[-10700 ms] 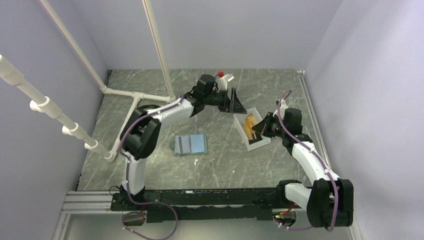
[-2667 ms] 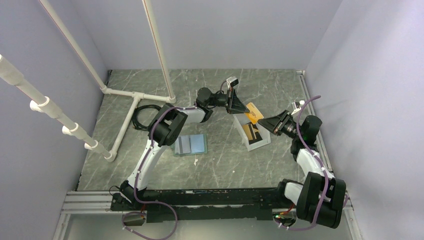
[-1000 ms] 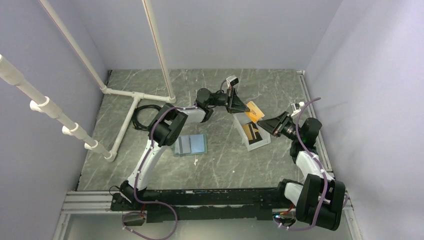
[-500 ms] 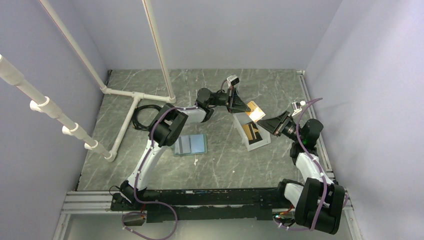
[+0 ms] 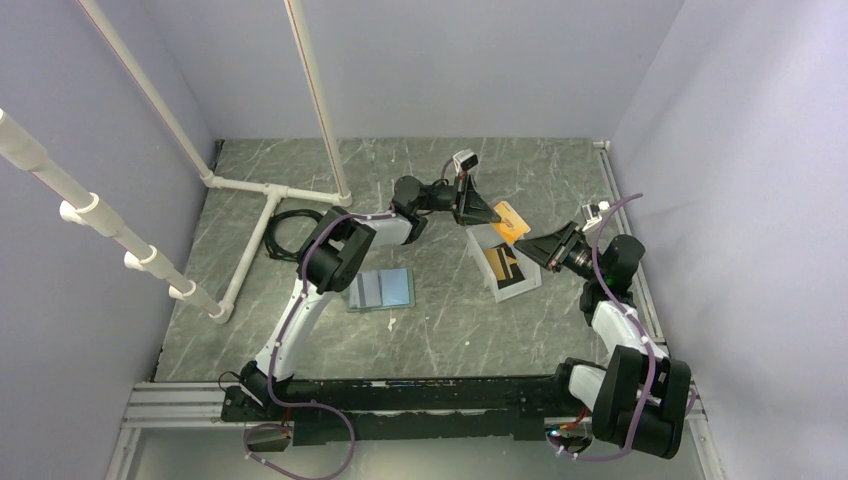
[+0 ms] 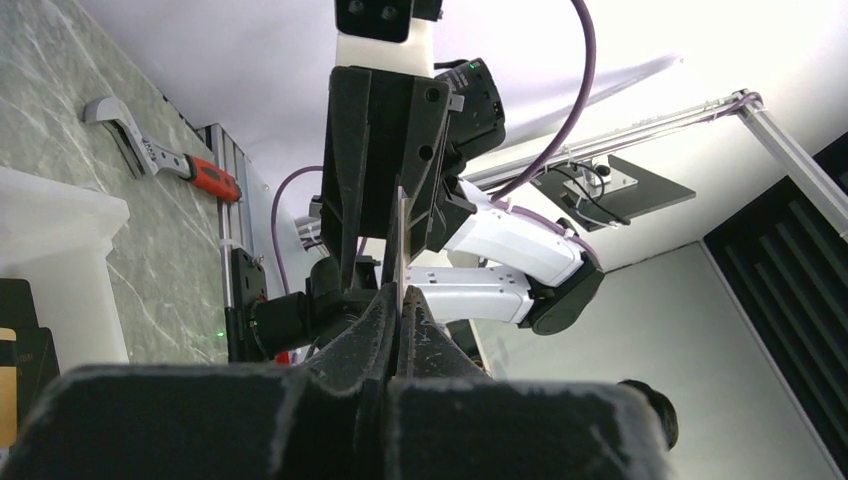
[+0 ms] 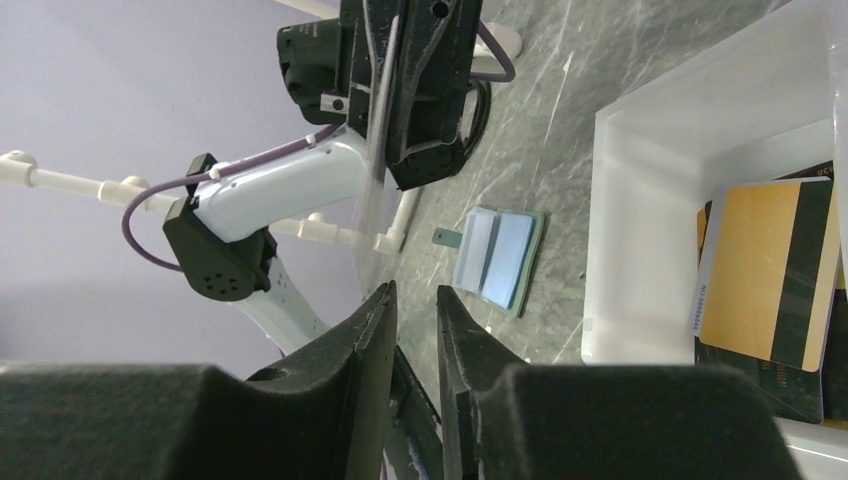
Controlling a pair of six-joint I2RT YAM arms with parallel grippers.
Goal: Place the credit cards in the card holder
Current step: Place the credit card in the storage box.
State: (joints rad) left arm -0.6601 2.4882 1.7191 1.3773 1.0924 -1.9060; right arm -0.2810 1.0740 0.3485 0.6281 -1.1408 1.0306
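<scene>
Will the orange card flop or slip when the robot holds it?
Probably stiff: the card sticks straight out of the left gripper without drooping. Likely light, being so thin edge-on. Maybe slippery: it looks smooth, pinched at one end.

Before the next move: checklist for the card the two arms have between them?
1. Left fingers shut on the thin orange plastic card: ok.
2. Right fingers closed on that card: not ok, they stand apart.
3. Card centred in the right fingers' gap: cannot tell; seen edge-on, it sits close to one finger.
4. Sage-green folding wallet open, light blue inside up, on the table: ok.
5. White plastic bin emptied: not ok, a gold card with a black stripe lies inside.
</scene>
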